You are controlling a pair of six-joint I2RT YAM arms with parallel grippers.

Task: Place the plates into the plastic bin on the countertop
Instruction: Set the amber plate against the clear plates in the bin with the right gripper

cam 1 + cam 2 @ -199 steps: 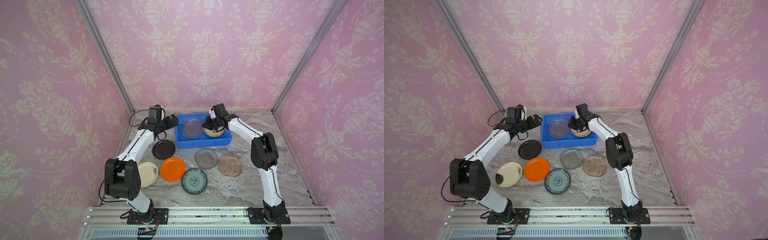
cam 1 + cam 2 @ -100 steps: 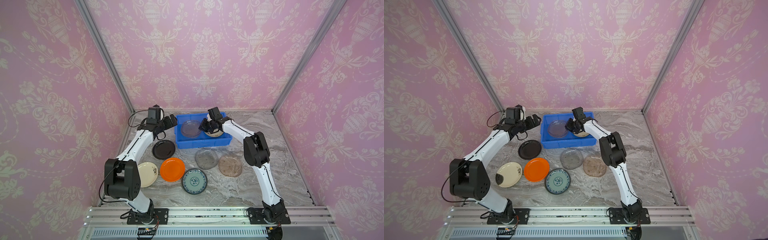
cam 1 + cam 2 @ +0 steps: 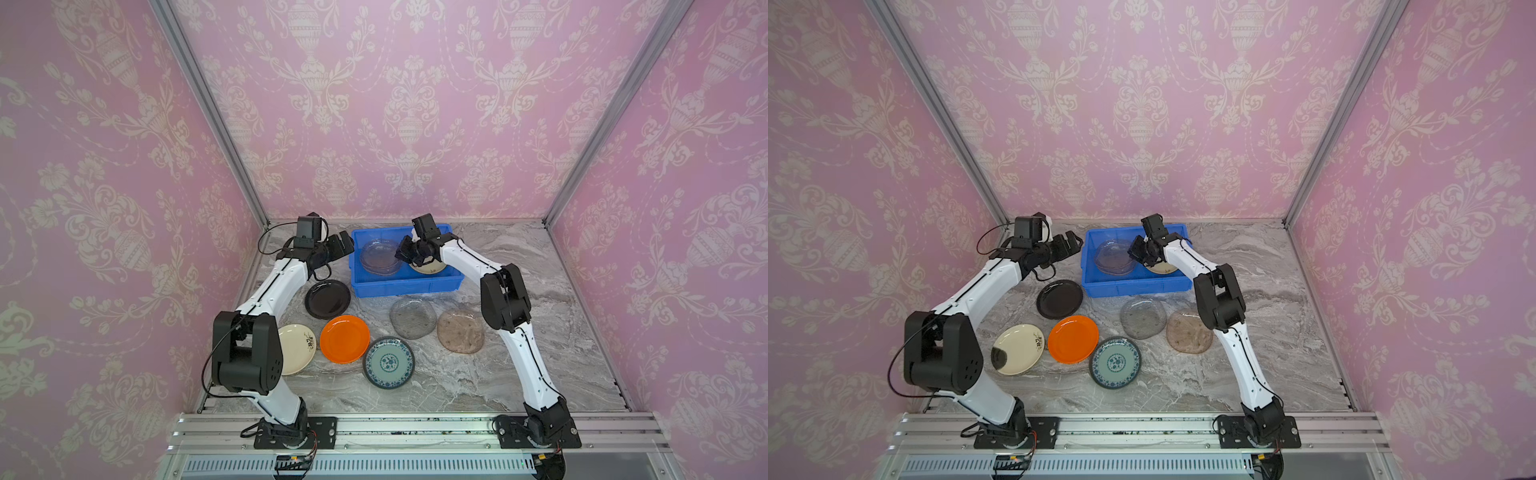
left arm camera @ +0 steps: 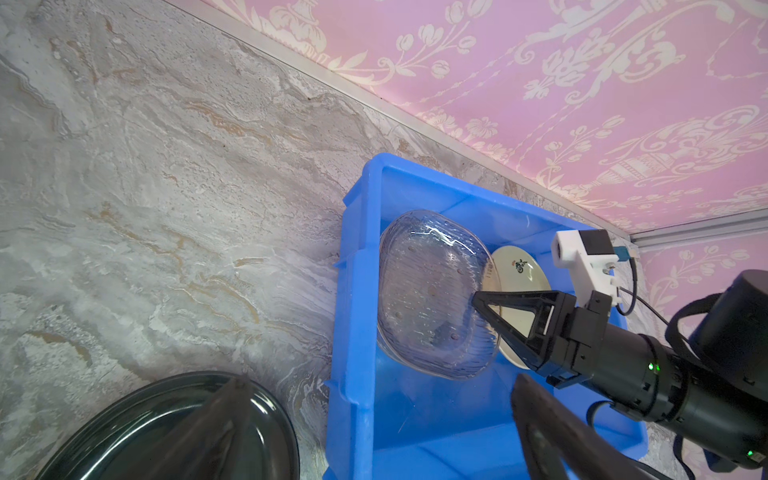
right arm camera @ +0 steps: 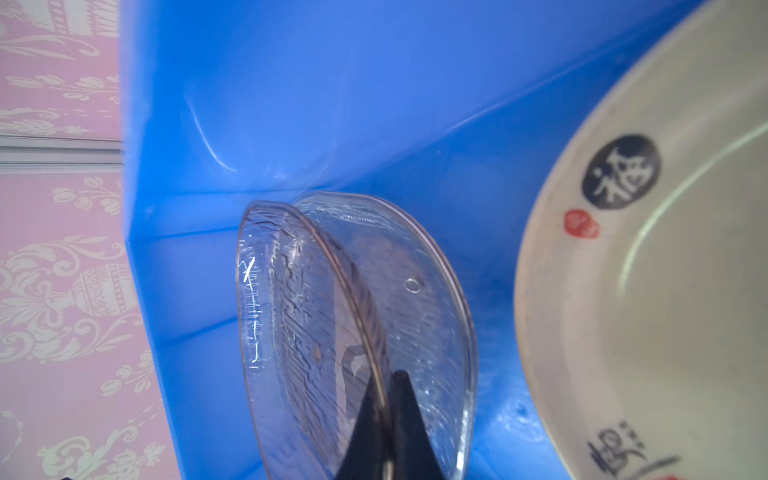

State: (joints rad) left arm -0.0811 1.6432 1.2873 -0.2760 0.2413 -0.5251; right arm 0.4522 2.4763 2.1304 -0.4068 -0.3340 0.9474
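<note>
My right pincer [image 5: 390,386] is clamped tight on the rim of the clear glass plate [image 5: 307,299] to settle it into the blue bin [image 5: 332,104].

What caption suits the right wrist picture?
Right tool pinches the rim of a clear glass plate in the blue bin, beside a cream plate.

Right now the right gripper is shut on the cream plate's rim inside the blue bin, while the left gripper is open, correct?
Not quite: the right gripper pinches the clear glass plate by its rim, as the right wrist view shows; the cream plate lies beside it. The rest holds.
</note>
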